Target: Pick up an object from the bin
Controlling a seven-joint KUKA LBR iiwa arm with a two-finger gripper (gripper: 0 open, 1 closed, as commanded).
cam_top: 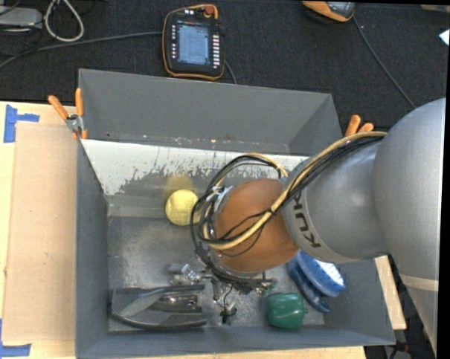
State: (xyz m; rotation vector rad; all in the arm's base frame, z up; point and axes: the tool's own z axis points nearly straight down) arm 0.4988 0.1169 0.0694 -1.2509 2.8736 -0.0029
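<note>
Gripper (223, 301) low in the bin (205, 126), close to the floor and near the middle of the front wall, the wall at the bottom of the view. Open or closed: cannot tell, since the tip is a tangle of small metal parts under the wrist. Nearest thing: a dark flat object (156, 307), long and low with a shiny metal piece on top. It lies along the front wall from near the front-left corner to just beside the gripper, and its right end is next to the tip. Contact between them cannot be made out. On the gripper's other side sits a green lump (285, 310), rounded, on the floor near the front wall and a little apart from the tip. Past it, toward the right wall, is a blue and white thing (319, 279), round-edged, tilted and partly under the arm. A yellow ball (180, 207) sits well apart, at the foot of the back wall, left of centre. Above the gripper are the orange cover (256, 228) and looped cables (233, 168) on the wrist. The grey arm (358, 196) crosses the right wall.
</note>
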